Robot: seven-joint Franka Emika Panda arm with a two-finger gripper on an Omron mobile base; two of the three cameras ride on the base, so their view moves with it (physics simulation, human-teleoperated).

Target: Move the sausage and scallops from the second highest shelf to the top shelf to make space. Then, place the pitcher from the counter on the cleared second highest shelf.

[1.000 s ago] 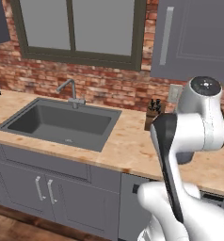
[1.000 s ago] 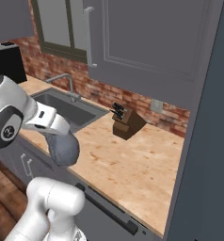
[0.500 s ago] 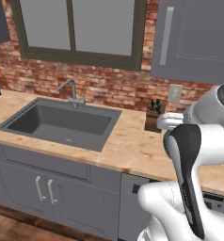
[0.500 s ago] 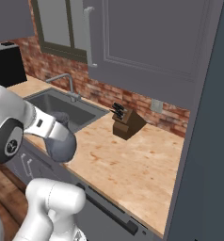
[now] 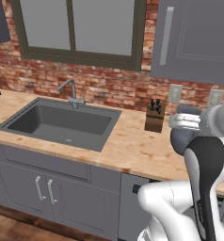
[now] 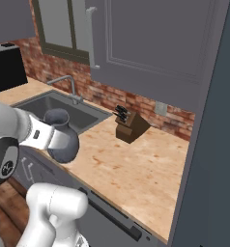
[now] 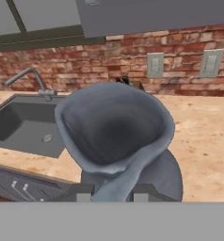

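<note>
Pitcher (image 7: 118, 141) is up off the bench (image 5: 132, 146) and riding in the hand (image 7: 109, 196), and what a close look we get from the hand view: flared rim wide toward us, the loop handle running down to the fingers, which are pinched narrow on it. That handle grip makes sense, since the belly looks far too round for those jaws to span. In the right base view the pitcher (image 6: 61, 137) hangs at the arm's wrist, upright, out over the front edge of the bench (image 6: 131, 169), with the knife block (image 6: 129, 128) well apart behind it near the brick wall (image 6: 150, 108). Left base view shows the jug (image 5: 184, 134) tucked close to the robot, just right of the knife block (image 5: 155, 117). Sink (image 5: 62, 122) sits off to the side. Carry stage, I'd say; the fridge side panel (image 6: 208, 144) looms dark on the right.
</note>
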